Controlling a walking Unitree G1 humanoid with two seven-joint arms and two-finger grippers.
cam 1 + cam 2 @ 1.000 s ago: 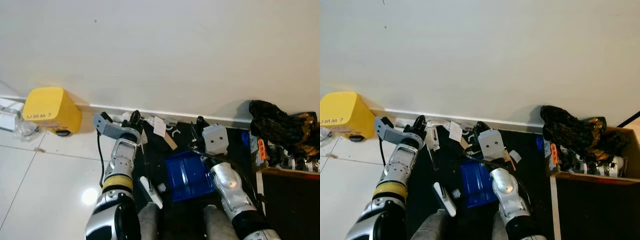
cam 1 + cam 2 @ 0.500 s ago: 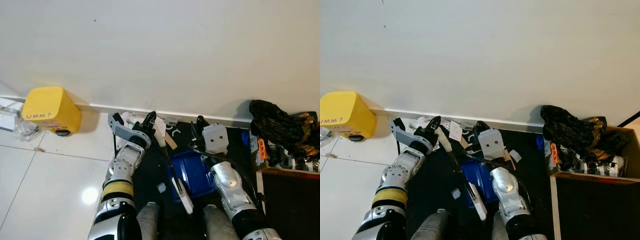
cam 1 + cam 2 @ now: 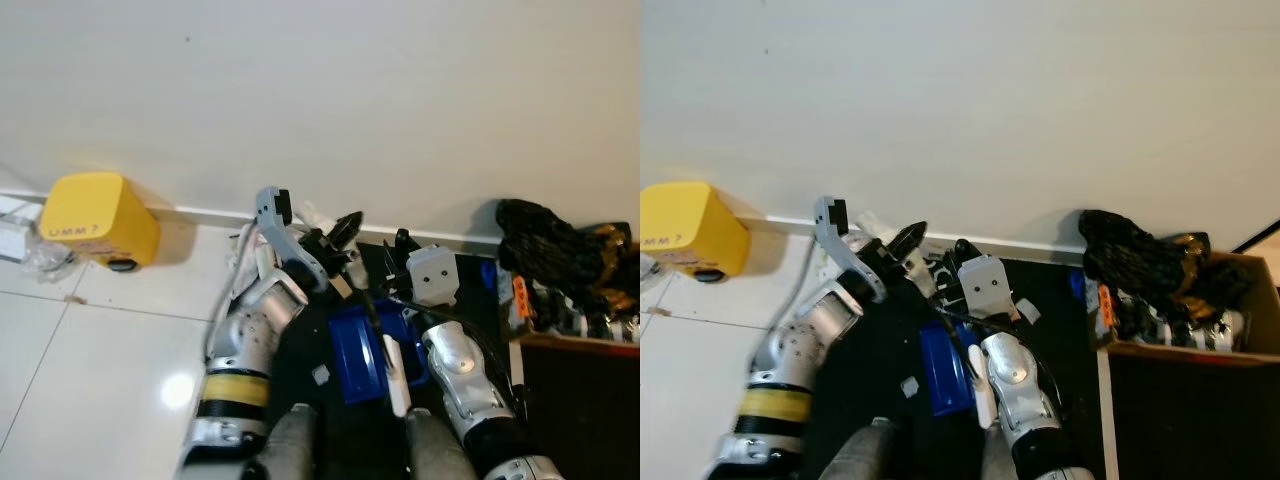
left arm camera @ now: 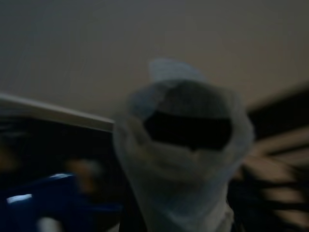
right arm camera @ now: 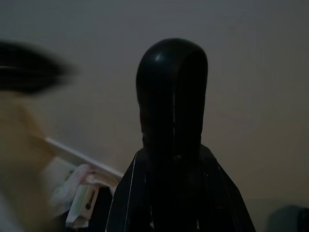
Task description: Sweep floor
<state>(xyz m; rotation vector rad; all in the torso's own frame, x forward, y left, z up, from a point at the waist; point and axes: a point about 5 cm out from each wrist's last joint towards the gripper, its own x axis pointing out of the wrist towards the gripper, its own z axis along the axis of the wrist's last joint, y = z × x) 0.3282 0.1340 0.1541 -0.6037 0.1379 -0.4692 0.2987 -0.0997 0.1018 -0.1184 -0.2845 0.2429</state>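
Observation:
My left gripper (image 3: 338,233) is shut on a small brush near the baseboard. Its dark shaft (image 3: 368,310) slants down across the blue dustpan (image 3: 352,352) to a white end (image 3: 395,375) by my right forearm. The left wrist view, blurred, has the brush's hollow white tip (image 4: 186,145) close up. My right gripper (image 3: 400,243) is shut on the dustpan's black handle (image 5: 173,106), which rises toward the wall. The dustpan lies on a black mat (image 3: 300,360) between my arms. White paper scraps (image 3: 250,248) sit along the baseboard, with one small scrap (image 3: 319,375) on the mat.
A yellow box (image 3: 98,220) stands against the wall at the left, beside clear plastic wrapping (image 3: 40,260). A crumpled black bag (image 3: 555,250) tops a cluttered cardboard box (image 3: 580,335) at the right. White tiled floor (image 3: 100,380) spreads to the left.
My left arm has swung right along the baseboard, carrying the brush from left of the dustpan to across it. The right arm and dustpan have barely moved.

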